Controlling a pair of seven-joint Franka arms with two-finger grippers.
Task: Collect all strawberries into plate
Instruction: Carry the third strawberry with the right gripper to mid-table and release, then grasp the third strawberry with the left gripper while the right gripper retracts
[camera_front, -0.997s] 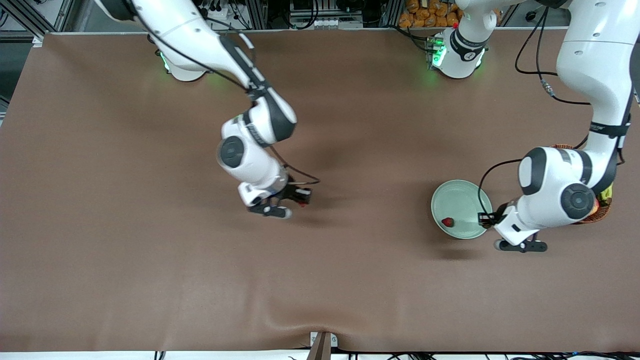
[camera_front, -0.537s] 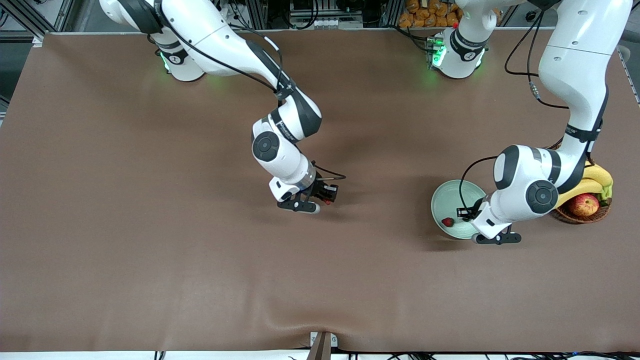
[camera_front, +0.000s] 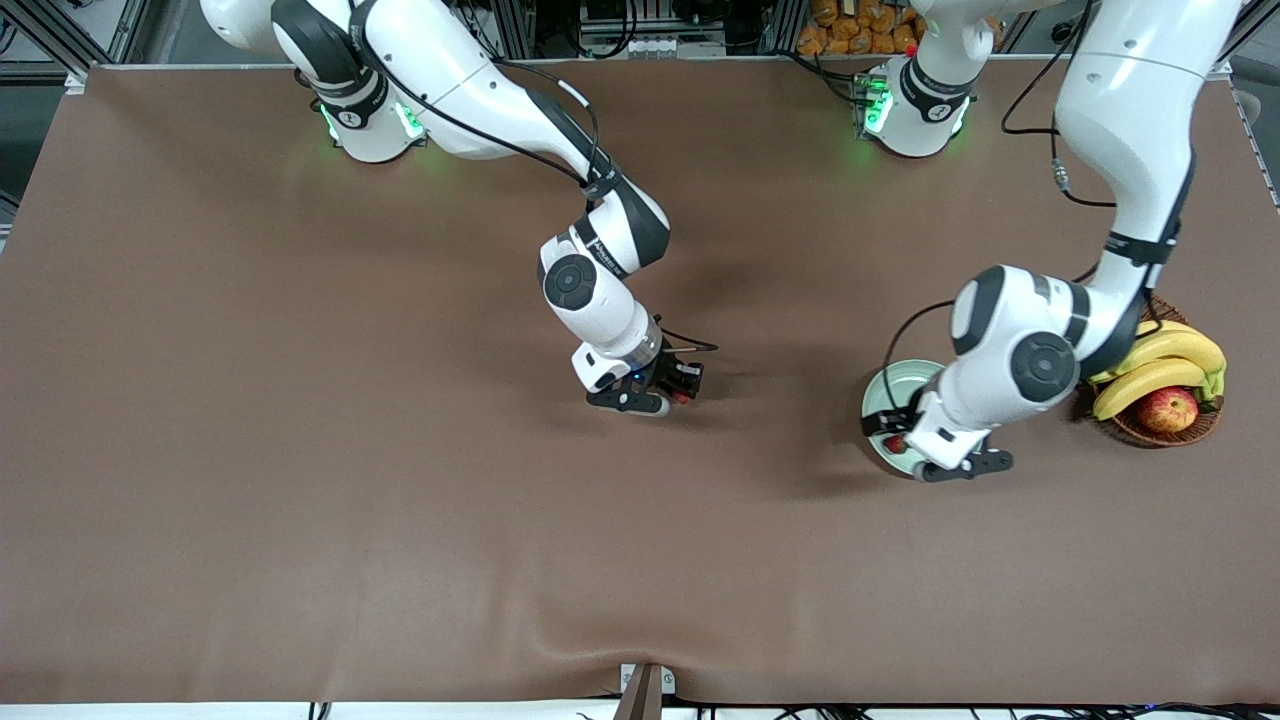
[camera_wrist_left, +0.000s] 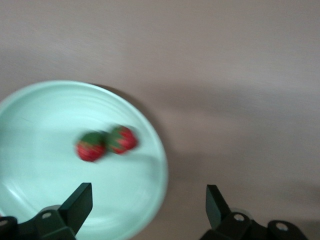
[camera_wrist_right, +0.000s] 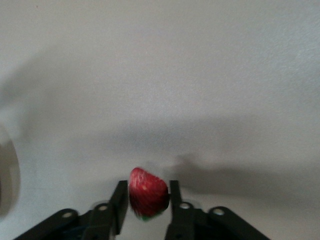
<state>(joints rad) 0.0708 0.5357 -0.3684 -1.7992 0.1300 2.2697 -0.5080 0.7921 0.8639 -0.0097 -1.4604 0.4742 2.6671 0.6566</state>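
Pale mint-green, the round shallow plate (camera_wrist_left: 30, 120) lies toward the left arm's end of the brown tabletop (camera_front: 300, 480), with two small red green-capped strawberries (camera_wrist_left: 106, 143) side by side in it. The left gripper (camera_wrist_left: 147, 207) hangs over the plate's rim, its fingers (camera_wrist_left: 77, 202) wide apart and empty. Over the tabletop's middle, the right gripper (camera_wrist_right: 145, 202) has its fingers clamped on a third red strawberry (camera_wrist_right: 147, 194). Near the plate, farther from the front camera, sits a brown woven wicker basket (camera_front: 1165, 432) holding yellow bananas (camera_front: 1150, 365) and a red-yellow apple (camera_front: 1168, 408).

Pale mint-green round plate (camera_wrist_left: 155, 150) on the table toward the left arm's end, two small red strawberries with green caps (camera_wrist_left: 91, 146) (camera_wrist_left: 122, 139) lying touching inside it, third strawberry (camera_wrist_right: 147, 192) pinched between the right gripper's fingers (camera_wrist_right: 117, 205) over bare table mid-table
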